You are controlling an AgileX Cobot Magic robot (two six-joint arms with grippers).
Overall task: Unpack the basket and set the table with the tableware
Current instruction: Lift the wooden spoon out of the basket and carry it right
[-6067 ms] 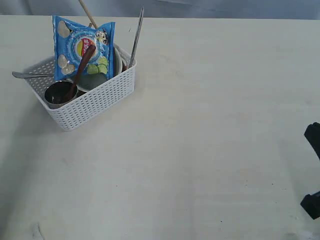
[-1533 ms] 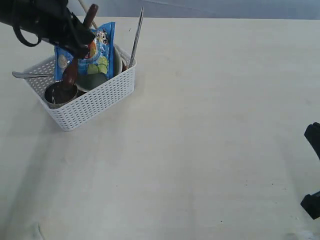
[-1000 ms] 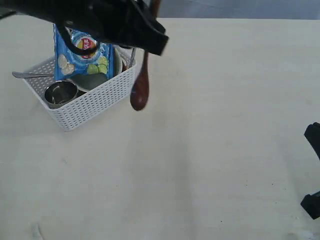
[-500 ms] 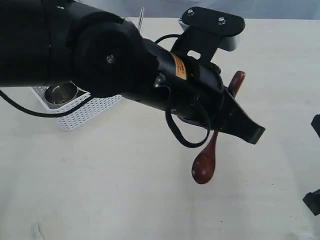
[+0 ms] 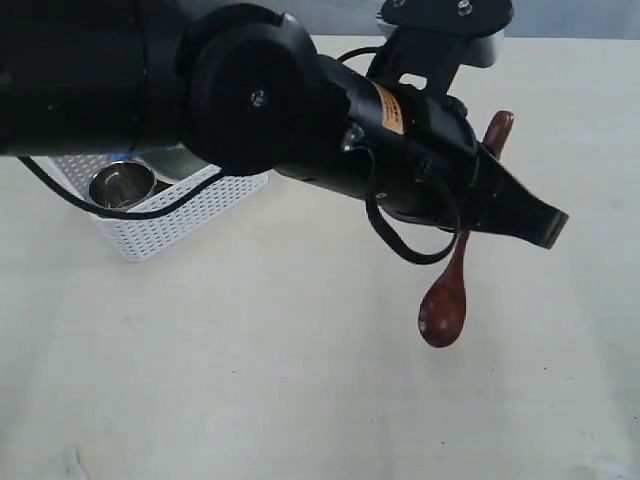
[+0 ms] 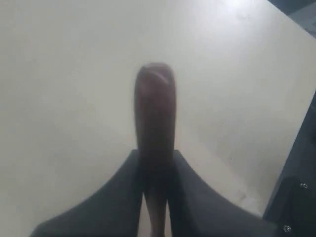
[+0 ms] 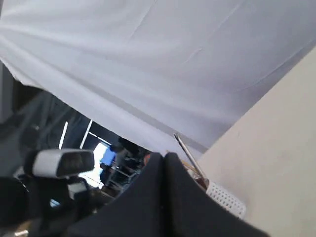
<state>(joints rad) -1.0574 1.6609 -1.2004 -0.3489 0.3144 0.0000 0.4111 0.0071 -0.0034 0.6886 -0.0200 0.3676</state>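
Over the table (image 5: 200,380), left fingers (image 5: 520,215) pinch the spoon (image 5: 447,300) by its handle only, so it could swing or slip when lowered (right fingers (image 7: 143,197) are closed, empty).

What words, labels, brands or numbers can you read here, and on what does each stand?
No text is readable.
The orange label on the left arm: small print, too blurred to read.
The wooden spoon and basket: no writing shows.

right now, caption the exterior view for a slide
Left gripper holds the wooden spoon over the table, right of the white basket with a steel cup inside.
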